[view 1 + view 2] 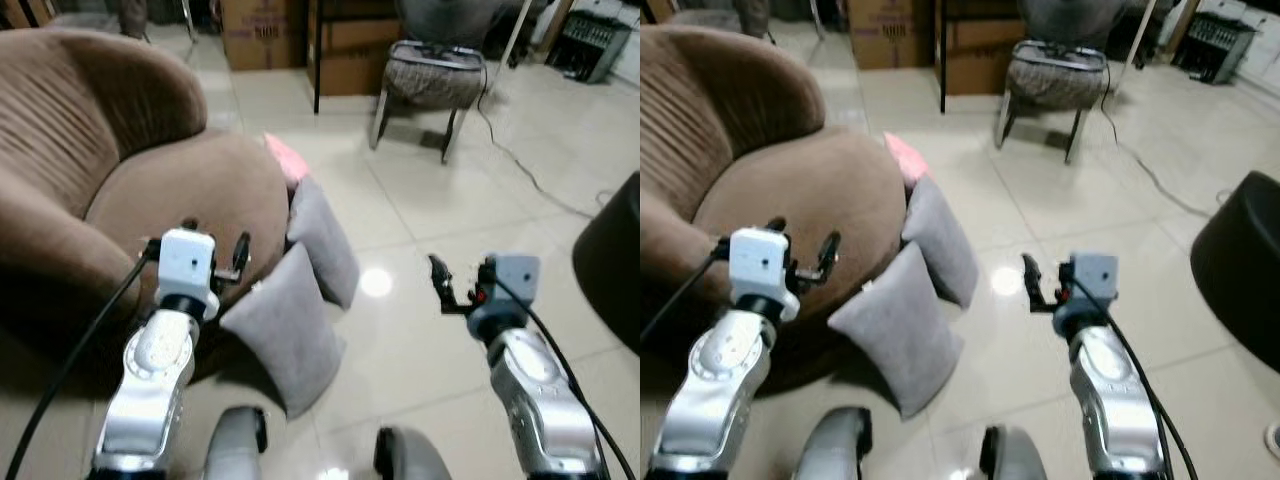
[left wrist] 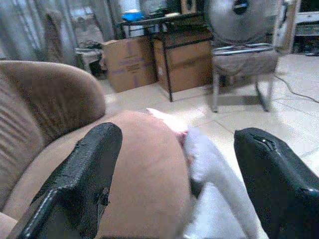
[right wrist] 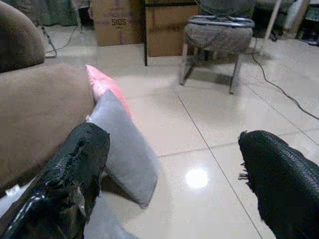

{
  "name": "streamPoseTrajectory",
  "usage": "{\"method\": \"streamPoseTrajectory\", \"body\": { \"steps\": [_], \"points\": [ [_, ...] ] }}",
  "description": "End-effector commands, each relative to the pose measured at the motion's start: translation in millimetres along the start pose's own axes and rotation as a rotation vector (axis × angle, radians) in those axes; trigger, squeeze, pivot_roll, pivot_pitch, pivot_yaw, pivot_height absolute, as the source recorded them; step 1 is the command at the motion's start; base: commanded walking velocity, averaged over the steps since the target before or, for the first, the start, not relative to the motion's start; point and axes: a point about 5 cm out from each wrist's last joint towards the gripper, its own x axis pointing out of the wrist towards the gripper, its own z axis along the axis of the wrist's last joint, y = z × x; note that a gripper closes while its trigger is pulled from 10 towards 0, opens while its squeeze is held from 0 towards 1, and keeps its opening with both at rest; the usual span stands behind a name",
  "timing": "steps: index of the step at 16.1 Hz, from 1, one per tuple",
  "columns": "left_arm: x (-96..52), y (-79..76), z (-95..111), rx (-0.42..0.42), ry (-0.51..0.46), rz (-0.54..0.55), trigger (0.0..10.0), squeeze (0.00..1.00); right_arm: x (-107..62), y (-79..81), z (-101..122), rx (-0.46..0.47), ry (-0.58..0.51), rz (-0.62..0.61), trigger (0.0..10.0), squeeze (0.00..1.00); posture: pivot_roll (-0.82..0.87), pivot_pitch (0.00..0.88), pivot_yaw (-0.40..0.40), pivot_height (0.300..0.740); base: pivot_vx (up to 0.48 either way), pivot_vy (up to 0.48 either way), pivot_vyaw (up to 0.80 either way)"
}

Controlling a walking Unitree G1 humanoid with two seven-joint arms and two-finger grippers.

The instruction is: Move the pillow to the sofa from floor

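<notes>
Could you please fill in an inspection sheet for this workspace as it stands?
Surface: glossy beige tiled floor.
Job's things: three pillows lean against the brown upholstered sofa: near grey square pillow, second grey pillow, pink pillow behind.
Clutter: cardboard boxes; black round object.
Grippers: left tool open over the sofa seat; right tool open above floor.
Cables: black cable along floor.
Surroundings: metal-legged chair.
</notes>
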Motion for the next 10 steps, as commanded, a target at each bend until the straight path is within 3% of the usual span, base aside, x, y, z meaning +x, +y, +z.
{"method": "streamPoseTrajectory", "body": {
  "steps": [1, 10],
  "points": [
    [-1.3, 5.7, -0.1, 0.018, 0.004, 0.017, 10.0, 0.0, 3.0, 8.4, 5.4, -0.002, -0.018, 0.029, 10.0, 0.0, 0.04, 0.0, -0.049, 0.625, 0.304, 0.0, 0.0],
    [3.9, 8.5, 2.2, 0.026, 0.001, 0.023, 10.0, 0.0, 5.0, 8.8, 5.9, 0.001, -0.022, 0.019, 10.0, 0.0, 0.04, 0.0, -0.032, 0.625, 0.304, 0.0, 0.0]
  ]
}}
